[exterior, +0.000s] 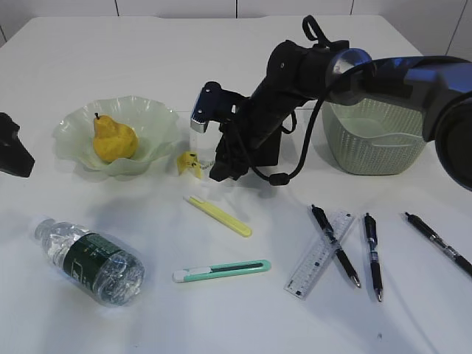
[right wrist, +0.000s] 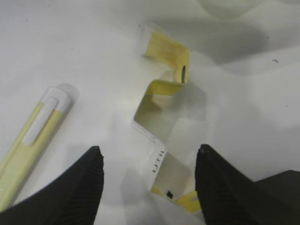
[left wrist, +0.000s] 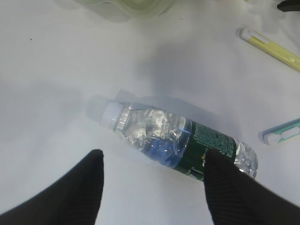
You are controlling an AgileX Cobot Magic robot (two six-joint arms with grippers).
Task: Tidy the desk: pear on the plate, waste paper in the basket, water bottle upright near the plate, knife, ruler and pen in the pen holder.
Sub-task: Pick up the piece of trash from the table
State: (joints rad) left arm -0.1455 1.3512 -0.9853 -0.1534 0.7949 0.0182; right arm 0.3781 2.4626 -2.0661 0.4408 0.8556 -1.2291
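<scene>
**Mia:** Why is the pear (exterior: 113,139) sitting in the plate (exterior: 155,118)?

**Sam:** That is its home for this job, so I think that part is done. The plate is our landmark. Everything else I will tell you from there.

**Mia:** Where is the waste paper (exterior: 189,163)?

**Sam:** Just beside the plate, on the side toward the basket (exterior: 372,140). The right gripper (right wrist: 147,161) hangs low over it with its two black fingers (right wrist: 89,173) spread wide, one on each side of the folded scrap. It grips nothing yet. I think it is lined up that way so it can pinch the paper and carry it to the basket.

**Mia:** And the water bottle (exterior: 92,260)?

**Sam:** It lies on its side on the desk (exterior: 88,51), in front of the plate, near us. It has to stand up by the plate, so it is not done. The left gripper (left wrist: 152,176) is over it, fingers apart and empty. One finger may seem to touch the label, but the gripper is too high for that.

**Mia:** What about the long things?

**Sam:** The yellow knife (exterior: 218,215) is in front of the plate, and the green knife (exterior: 221,271) is closer to us. The ruler (exterior: 318,254) and three pens (exterior: 335,236) lie farther from the plate, past the knives. The pen holder (exterior: 267,151) is mostly hidden behind the right arm. Nothing is in it that I can see.
</scene>
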